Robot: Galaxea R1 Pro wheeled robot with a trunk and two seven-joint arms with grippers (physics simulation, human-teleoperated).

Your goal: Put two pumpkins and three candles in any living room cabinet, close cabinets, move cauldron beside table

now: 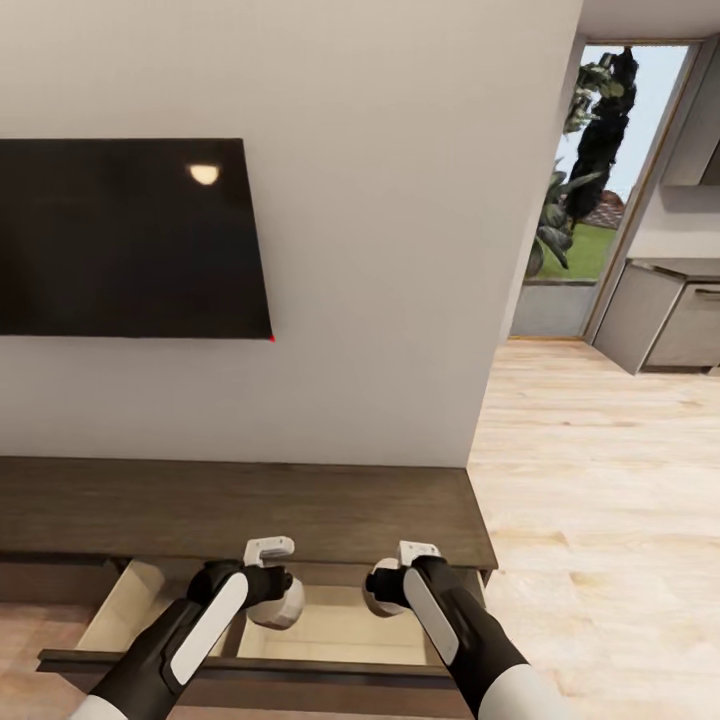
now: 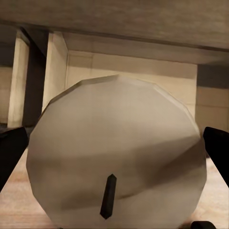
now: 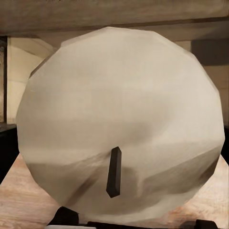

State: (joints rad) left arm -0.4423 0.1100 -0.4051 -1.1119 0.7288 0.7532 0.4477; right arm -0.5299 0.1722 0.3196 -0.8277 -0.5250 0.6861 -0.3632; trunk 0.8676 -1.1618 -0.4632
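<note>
I am holding a candle in each hand over the open drawer (image 1: 330, 630) of the long dark cabinet (image 1: 250, 510) under the TV (image 1: 130, 235). My left gripper (image 1: 270, 585) is pinching a pale round candle (image 2: 117, 152), dark wick (image 2: 108, 196) pointing at the wrist camera; black fingers (image 2: 10, 152) are showing at either flank. My right gripper (image 1: 392, 585) is pinching a second candle (image 3: 121, 124) the same way.

Step in hand: stowing candles. Both are hanging above the beige drawer floor, apparently not yet resting on it, though the wrist views are too crowded to be sure.

Next move, as I judge it: lowering each candle a little, spreading the fingers, then lifting straight up.

Edges: the cabinet top is overhanging the drawer's rear, close above both candles. The drawer's front panel (image 1: 260, 668) is lying under my forearms. A side wall is standing near the left candle. Open wood floor (image 1: 600, 480) is lying to my right, leaving room for backing away.
</note>
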